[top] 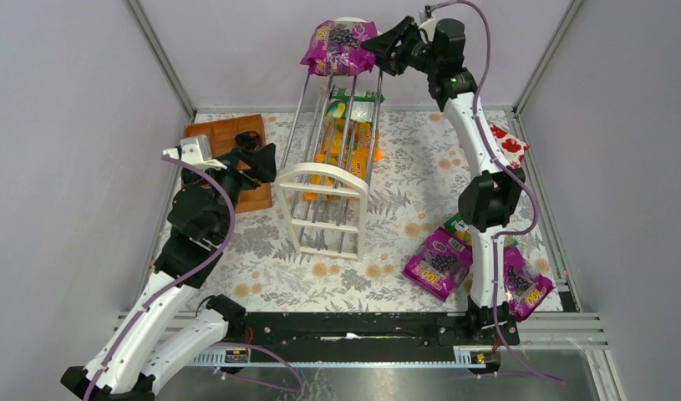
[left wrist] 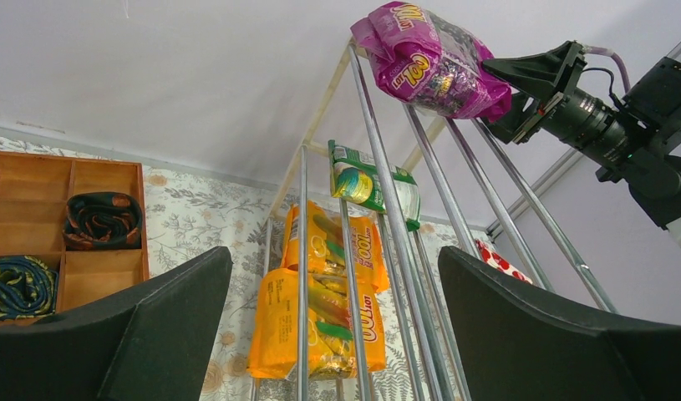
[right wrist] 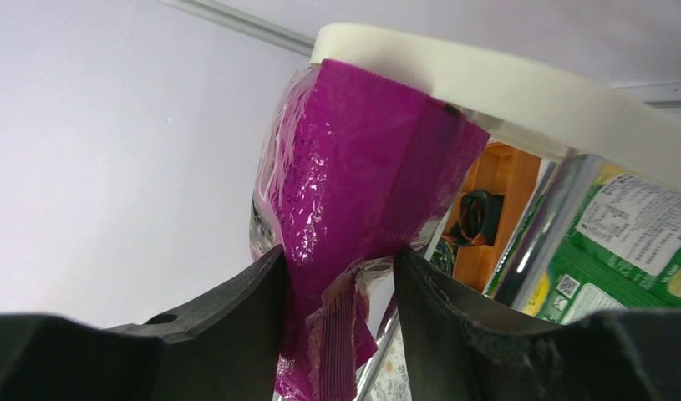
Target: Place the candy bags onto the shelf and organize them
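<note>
A purple candy bag (top: 341,46) (right wrist: 362,167) lies on the top rods of the shelf (top: 324,180), under its far arch (right wrist: 487,83). My right gripper (top: 378,52) (right wrist: 341,259) is at the bag's right end. Its jaws stand apart around the crimped edge, with a gap on one side. On lower tiers sit a green bag (top: 353,104) (left wrist: 370,184) and two orange bags (top: 345,150) (left wrist: 320,326). Two more purple bags (top: 439,263) (top: 527,288) lie on the table by the right arm. My left gripper (top: 261,159) (left wrist: 332,255) hangs open and empty left of the shelf.
A brown wooden tray (top: 228,134) (left wrist: 36,180) holding dark rolled items sits at the back left, just behind the left gripper. A white packet with red shapes (top: 510,144) lies at the back right. The right arm rises over the purple bags on the table.
</note>
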Robot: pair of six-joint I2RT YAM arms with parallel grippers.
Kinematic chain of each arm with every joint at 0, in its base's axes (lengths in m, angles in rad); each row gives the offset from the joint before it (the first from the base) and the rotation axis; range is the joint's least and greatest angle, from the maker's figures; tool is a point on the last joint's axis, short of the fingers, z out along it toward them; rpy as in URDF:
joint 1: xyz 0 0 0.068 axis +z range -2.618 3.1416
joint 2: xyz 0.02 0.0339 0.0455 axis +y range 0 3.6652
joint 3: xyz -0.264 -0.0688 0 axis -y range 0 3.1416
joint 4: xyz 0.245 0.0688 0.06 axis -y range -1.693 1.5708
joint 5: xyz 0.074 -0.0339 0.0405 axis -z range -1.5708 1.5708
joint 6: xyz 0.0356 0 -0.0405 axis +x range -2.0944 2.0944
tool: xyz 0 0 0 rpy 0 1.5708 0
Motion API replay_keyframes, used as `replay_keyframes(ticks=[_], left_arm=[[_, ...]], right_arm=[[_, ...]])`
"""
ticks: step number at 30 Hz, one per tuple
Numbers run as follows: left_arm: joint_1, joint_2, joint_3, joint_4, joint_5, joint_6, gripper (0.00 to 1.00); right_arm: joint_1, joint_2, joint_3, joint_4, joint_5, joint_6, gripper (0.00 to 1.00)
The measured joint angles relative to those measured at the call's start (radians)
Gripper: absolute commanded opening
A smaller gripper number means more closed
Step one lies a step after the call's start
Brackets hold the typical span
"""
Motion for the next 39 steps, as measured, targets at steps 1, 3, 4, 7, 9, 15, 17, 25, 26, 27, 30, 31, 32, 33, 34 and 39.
replay_keyframes(ticks=[1,3,4,7,9,15,17,25,26,27,30,31,32,33,34,39], left_arm=[[0.0,0.0,0.0,0.0,0.0,0.0,0.99],[0.0,0.0,0.0,0.0,0.0,0.0,0.99],[0.0,0.0,0.0,0.0,0.0,0.0,0.99],[0.0,0.0,0.0,0.0,0.0,0.0,0.99],[0.0,0.0,0.0,0.0,0.0,0.0,0.99],[0.0,-0.003,0.0,0.0,-0.003,0.0,0.99],[0.0,-0.007,0.0,0.0,-0.005,0.0,0.99],[0.0,-0.019,0.0,0.0,-0.017,0.0,0.99],[0.0,-0.019,0.0,0.0,-0.019,0.0,0.99],[0.0,-0.018,0.0,0.0,-0.022,0.0,0.99],[0.0,-0.015,0.0,0.0,-0.029,0.0,0.99],[0.0,-0.011,0.0,0.0,-0.031,0.0,0.99],[0.0,-0.01,0.0,0.0,-0.033,0.0,0.99],[0.0,-0.01,0.0,0.0,-0.034,0.0,0.99],[0.0,-0.007,0.0,0.0,-0.037,0.0,0.99],[0.004,0.005,0.0,0.0,-0.04,0.0,0.99]], right_arm=[[-0.002,-0.003,0.0,-0.011,0.009,-0.009,0.62],[-0.005,-0.008,0.0,-0.031,0.023,-0.028,0.67],[-0.01,-0.015,0.0,-0.042,0.031,-0.04,0.68],[-0.023,-0.046,-0.006,-0.093,0.048,-0.087,0.72],[-0.034,-0.105,-0.064,-0.117,0.05,-0.133,0.76],[-0.063,-0.419,-0.375,-0.217,0.104,-0.335,0.9],[-0.068,-0.591,-0.554,-0.242,0.165,-0.423,0.93],[-0.068,-1.179,-1.205,-0.389,0.426,-0.657,1.0],[-0.068,-1.213,-1.26,-0.43,0.45,-0.669,1.0],[-0.068,-1.239,-1.308,-0.475,0.474,-0.677,1.0],[-0.068,-1.252,-1.407,-0.595,0.53,-0.674,1.0],[-0.068,-1.259,-1.44,-0.633,0.537,-0.665,1.0],[-0.068,-1.27,-1.472,-0.665,0.535,-0.652,1.0],[-0.068,-1.285,-1.503,-0.697,0.522,-0.64,1.0],[-0.068,-1.304,-1.533,-0.721,0.496,-0.631,1.0],[-0.06,-1.357,-1.601,-0.831,0.35,-0.599,1.0]])
